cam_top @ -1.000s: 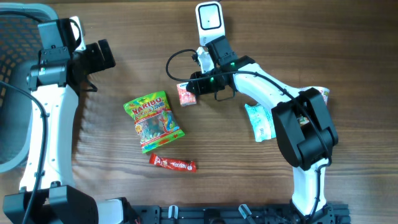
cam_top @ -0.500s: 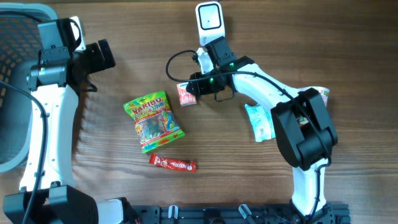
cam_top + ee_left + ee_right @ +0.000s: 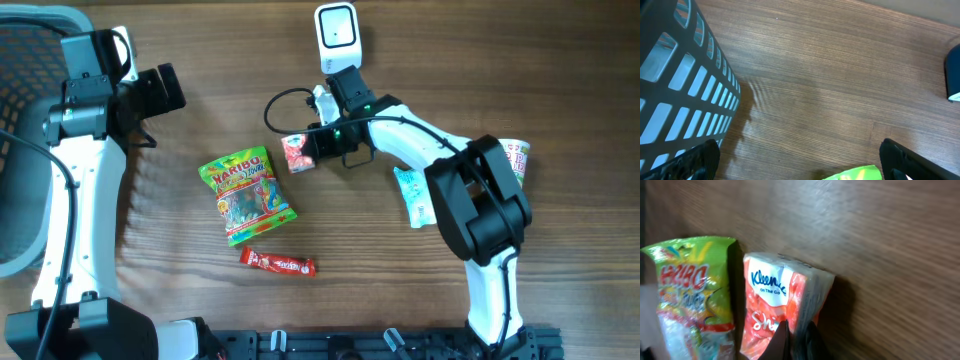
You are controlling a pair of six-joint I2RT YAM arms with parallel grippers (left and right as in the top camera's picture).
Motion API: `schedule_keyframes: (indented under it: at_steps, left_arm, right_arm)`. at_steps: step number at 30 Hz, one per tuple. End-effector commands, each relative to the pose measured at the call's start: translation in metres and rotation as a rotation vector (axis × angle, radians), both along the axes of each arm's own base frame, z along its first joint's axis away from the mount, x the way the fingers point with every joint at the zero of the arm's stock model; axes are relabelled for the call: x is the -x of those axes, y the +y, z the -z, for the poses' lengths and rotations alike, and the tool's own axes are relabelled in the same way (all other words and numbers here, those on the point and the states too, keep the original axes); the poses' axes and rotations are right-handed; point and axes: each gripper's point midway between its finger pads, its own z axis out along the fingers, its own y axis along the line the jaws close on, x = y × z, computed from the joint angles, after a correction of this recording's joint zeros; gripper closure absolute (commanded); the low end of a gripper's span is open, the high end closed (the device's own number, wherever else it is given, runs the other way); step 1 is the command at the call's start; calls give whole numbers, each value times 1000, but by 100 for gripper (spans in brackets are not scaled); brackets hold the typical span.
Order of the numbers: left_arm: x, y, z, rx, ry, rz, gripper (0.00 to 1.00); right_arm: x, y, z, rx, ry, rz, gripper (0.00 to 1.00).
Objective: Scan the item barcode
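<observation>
A red and white Kleenex tissue pack (image 3: 294,153) lies left of the table's middle, and my right gripper (image 3: 312,150) is shut on its right edge. In the right wrist view the two dark fingertips (image 3: 782,339) pinch the clear wrapper at the side of the pack (image 3: 771,297). No barcode shows on it. The white scanner (image 3: 336,35) stands at the far edge, just beyond that arm. At the upper left my left gripper (image 3: 165,90) hangs open above bare wood, its fingers (image 3: 697,159) far apart with nothing between them.
A green Haribo bag (image 3: 245,195) lies left of the pack, with a red snack bar (image 3: 278,263) in front of it. A white-teal packet (image 3: 417,195) and a printed cup (image 3: 516,155) sit at the right. A dark slotted basket (image 3: 20,70) fills the left edge.
My right gripper has shut on the tissue pack's edge. The pack has tipped and shifted slightly left with it. The left arm has not moved.
</observation>
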Motion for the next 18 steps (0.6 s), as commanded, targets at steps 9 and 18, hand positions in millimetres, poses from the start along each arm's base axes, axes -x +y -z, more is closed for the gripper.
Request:
schedule_keyframes:
  at_steps: [9, 18]
  left_arm:
    - [0, 2, -7, -7, -18, 9, 0]
    - [0, 2, -7, -7, -18, 9, 0]
  right_arm:
    - [25, -66, -178, -657, 68, -157, 96]
    - [52, -137, -211, -842, -58, -120, 96]
